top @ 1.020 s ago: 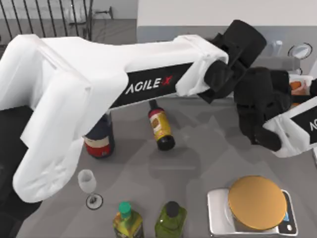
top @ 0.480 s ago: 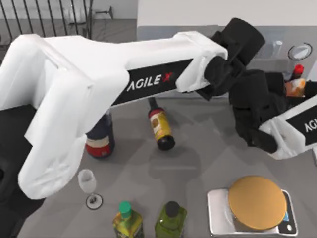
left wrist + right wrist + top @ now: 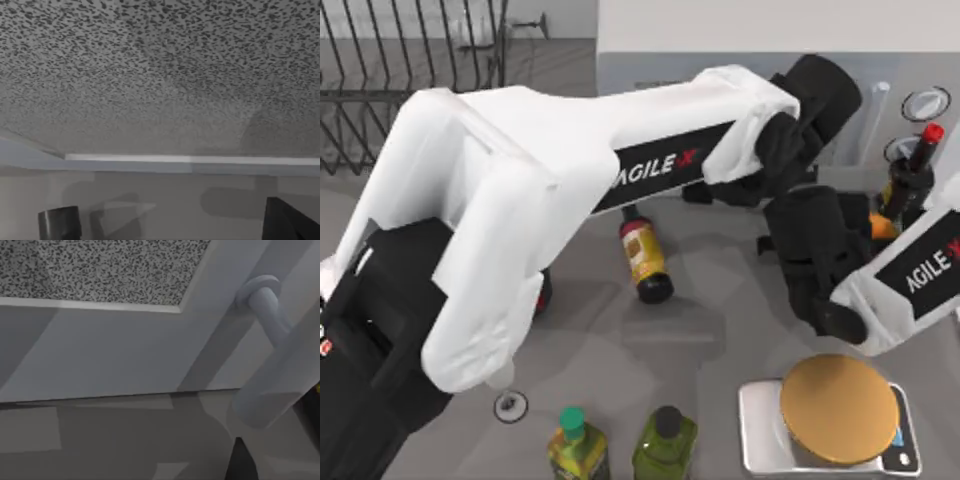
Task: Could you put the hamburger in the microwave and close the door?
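While the scale is sitting flat at about 4 o'clock on the table, the microwave is standing along the far edge at 12 o'clock, well apart from it. The door is facing both wrist cameras up close, its speckled window and white bar handle showing plainly. The left gripper is reaching across to about 1 o'clock, close to the microwave's front, and whether it is open or closed cannot be told. The right gripper is hovering just beside it at about 2 o'clock, and its state cannot be told either. A brown bottle is lying on its side near the centre. Two green bottles are standing at 6 o'clock, and a red-capped bottle is standing at 2 o'clock.
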Tool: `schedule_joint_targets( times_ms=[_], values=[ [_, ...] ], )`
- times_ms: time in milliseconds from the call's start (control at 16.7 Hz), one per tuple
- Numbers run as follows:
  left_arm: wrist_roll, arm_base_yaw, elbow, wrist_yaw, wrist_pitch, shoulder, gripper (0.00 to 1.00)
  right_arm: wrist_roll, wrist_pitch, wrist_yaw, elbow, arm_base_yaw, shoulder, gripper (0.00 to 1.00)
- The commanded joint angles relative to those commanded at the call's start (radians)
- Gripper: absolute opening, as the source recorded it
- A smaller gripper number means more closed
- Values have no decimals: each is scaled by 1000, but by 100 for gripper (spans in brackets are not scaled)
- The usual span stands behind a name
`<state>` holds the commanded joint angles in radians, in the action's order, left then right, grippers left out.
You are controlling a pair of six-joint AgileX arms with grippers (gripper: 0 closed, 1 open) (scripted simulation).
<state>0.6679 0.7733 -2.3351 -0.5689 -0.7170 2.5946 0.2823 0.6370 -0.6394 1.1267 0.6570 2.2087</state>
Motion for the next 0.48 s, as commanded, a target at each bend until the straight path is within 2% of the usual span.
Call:
schedule_joint_targets(
  times_ms=[240,480],
  values=[
    [-40,-44,-235,25,-77,127,0,0,0,0,0,0,0,100],
    [-56,-62,-302,36,-105,170,0,0,0,0,0,0,0,100]
  ],
)
